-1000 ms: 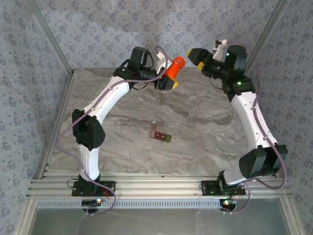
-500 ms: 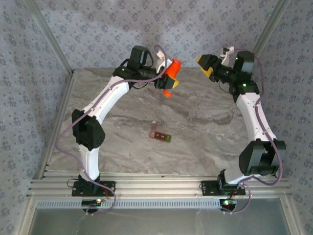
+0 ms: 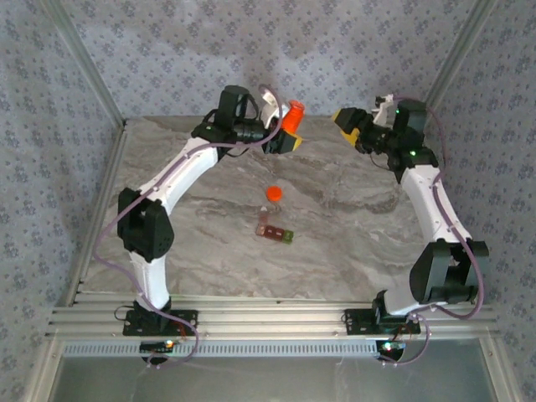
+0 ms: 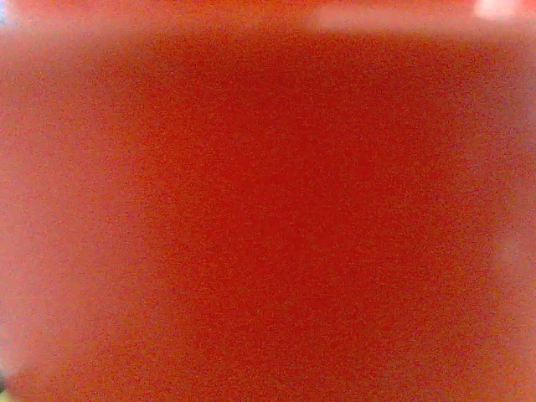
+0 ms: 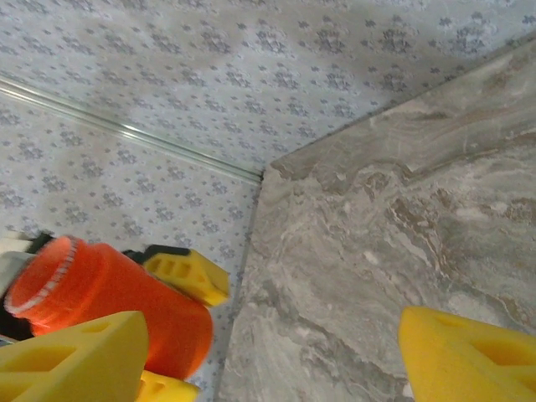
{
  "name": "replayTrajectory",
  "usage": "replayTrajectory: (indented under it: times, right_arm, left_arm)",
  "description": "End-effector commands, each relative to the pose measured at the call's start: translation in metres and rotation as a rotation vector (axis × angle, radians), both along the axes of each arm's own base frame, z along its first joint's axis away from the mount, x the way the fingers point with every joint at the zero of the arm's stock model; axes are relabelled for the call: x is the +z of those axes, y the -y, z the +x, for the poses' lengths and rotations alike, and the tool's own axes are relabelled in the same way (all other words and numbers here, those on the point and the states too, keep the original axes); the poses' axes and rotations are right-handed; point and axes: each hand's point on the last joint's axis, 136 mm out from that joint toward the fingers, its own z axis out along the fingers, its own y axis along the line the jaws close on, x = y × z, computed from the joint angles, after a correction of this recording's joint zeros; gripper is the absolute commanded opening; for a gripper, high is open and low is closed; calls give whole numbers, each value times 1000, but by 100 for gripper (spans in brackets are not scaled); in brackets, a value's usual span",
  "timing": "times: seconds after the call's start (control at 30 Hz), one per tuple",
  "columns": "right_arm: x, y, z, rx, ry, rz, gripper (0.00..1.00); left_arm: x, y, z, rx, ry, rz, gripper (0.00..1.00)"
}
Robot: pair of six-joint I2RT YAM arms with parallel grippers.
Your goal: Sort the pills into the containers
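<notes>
We judge only uncapping done: the left pincer (image 3: 283, 127) grips the orange plastic pill bottle (image 3: 291, 117), the right pincer (image 5: 272, 360) stands open and empty, and the round orange cap (image 3: 274, 193) lies just beyond the flat red-brown, green-ended container strip (image 3: 275, 231).

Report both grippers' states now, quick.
Left gripper: closed on the orange bottle.
Right gripper: open, holding nothing.

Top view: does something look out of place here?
Yes. A small orange cap is loose just beyond the containers, apart from the orange bottle, which the left gripper holds up uncapped at the back. Whether the cap lies flat is unclear.
</notes>
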Motion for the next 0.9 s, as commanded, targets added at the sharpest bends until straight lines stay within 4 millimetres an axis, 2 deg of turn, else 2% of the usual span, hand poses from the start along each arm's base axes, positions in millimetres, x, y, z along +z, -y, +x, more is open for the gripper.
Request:
replayTrajectory:
  times: [0.0, 0.23, 0.43, 0.6, 0.77, 0.87]
  right_arm:
    - [-21, -11, -15, 33, -33, -69, 80]
    - [-60, -29, -22, 58, -137, -161, 79]
    - [-123, -63, -36, 203, -249, -381, 79]
    - [-165, -89, -36, 287, -300, -587, 78]
    - [-189, -105, -26, 333, -325, -666, 78]
    - [-185, -103, -17, 300, -340, -597, 78]
  left_arm:
    - [51, -15, 2, 67, 148, -99, 0]
    - [47, -32, 6, 157, 200, -130, 0]
    - [40, -46, 9, 220, 183, -137, 0]
    - [36, -61, 7, 269, 182, -135, 0]
    - [39, -75, 3, 311, 200, -146, 0]
    - [38, -79, -2, 304, 193, -140, 0]
